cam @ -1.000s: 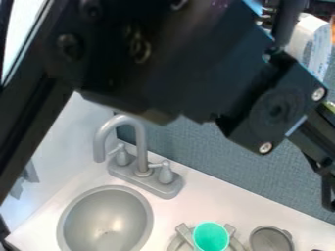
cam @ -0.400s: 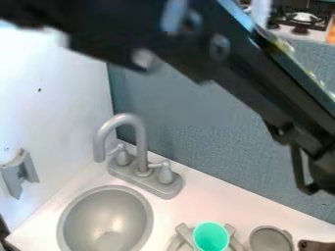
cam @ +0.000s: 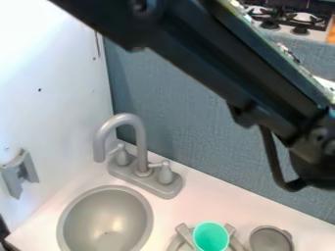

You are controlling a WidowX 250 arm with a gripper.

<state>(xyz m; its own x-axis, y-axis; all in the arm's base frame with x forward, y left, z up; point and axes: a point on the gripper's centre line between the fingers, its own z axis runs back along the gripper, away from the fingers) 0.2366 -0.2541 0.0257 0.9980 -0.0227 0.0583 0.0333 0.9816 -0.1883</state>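
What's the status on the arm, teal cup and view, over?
Black arm slants across the upper view to the right edge. Teal cup open side up, beside round gray container. Arm hides part of blue wall, cup unobscured.

A toy kitchen (grey faucet (cam: 141, 152), round sink (cam: 105, 220)).

The smooth white worktop (cam: 196, 189) held a grey plastic toy faucet (cam: 146, 177) near its back corner — a round grey sink basin (cam: 105, 219) just in front — and, along the lower edge, a turquoise cup (cam: 210, 237) and a round grey vessel (cam: 271, 239).
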